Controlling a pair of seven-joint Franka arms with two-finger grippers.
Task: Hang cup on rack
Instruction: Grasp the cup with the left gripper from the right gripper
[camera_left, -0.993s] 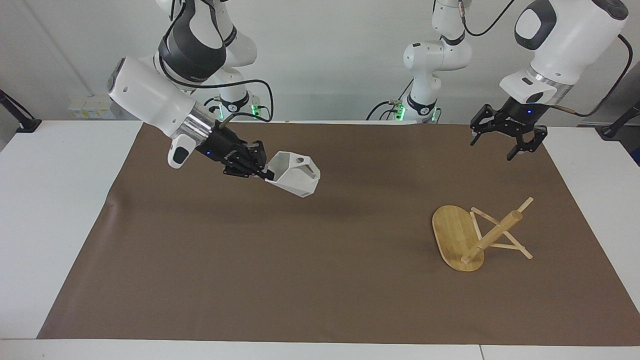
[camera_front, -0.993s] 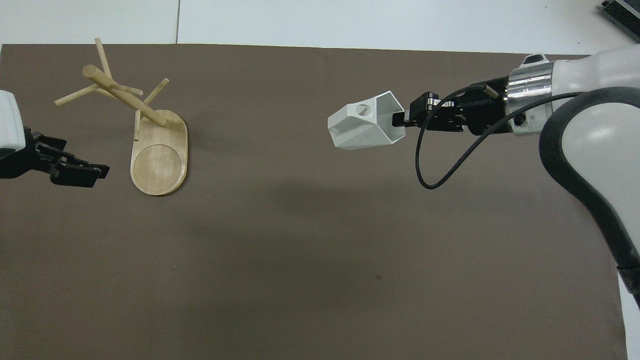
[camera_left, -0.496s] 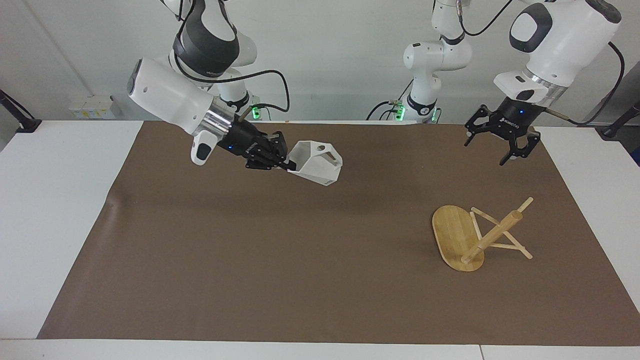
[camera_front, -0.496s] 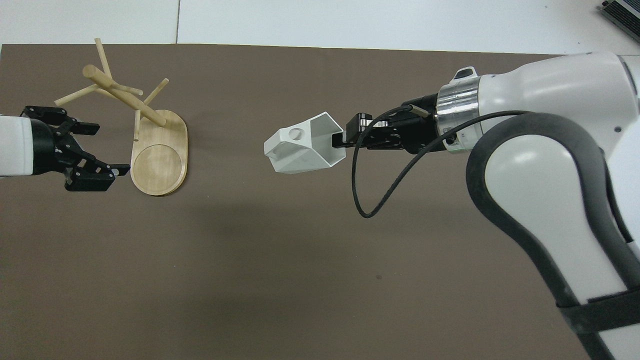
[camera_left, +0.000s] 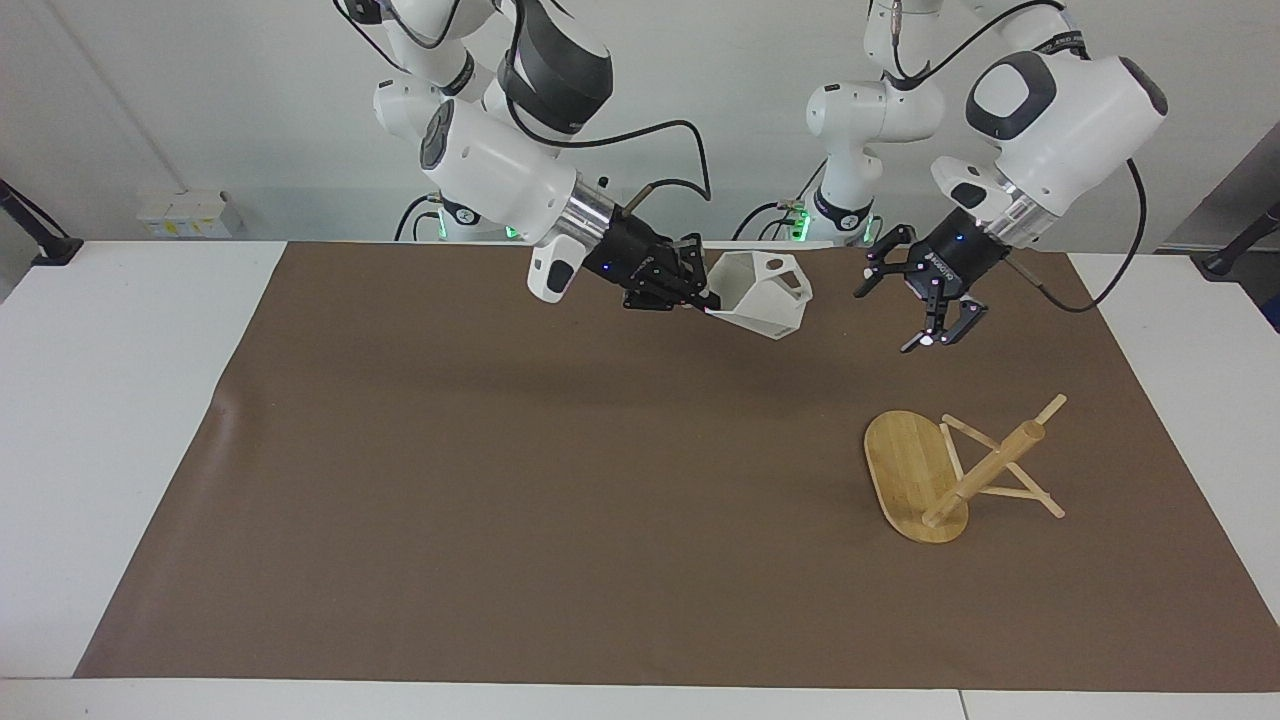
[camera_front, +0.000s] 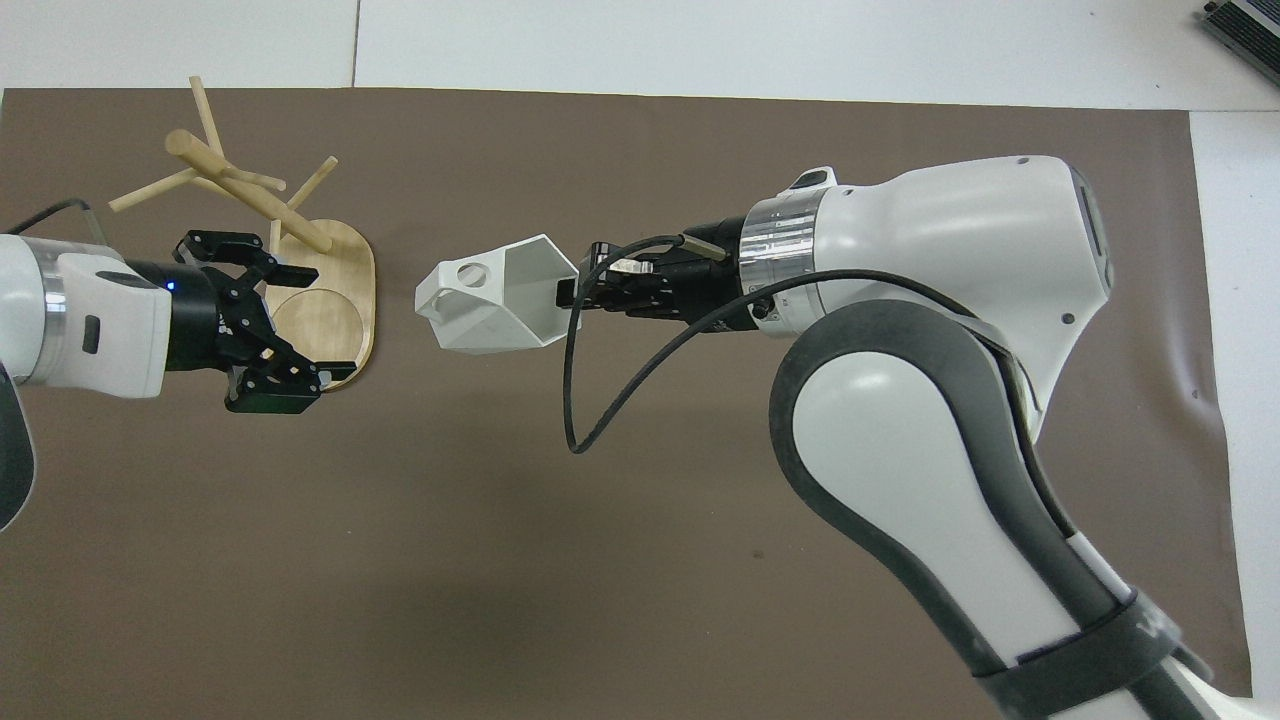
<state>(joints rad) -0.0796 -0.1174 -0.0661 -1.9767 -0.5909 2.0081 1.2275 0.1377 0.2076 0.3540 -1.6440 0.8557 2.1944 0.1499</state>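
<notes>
The right end effector (camera_left: 700, 297) is up in the air over the brown mat (camera_left: 500, 520), its fingers clamped on the rim of the white cup (camera_left: 762, 292), which sticks out sideways from its tip toward the left arm's end of the worktop (camera_left: 110, 420), the handle uppermost. The left end effector (camera_left: 925, 318) hangs just beside the cup with its fingers spread apart and nothing between them. The rack (camera_left: 955, 470) stands upright on the mat, below the left end effector and well apart from the cup.
</notes>
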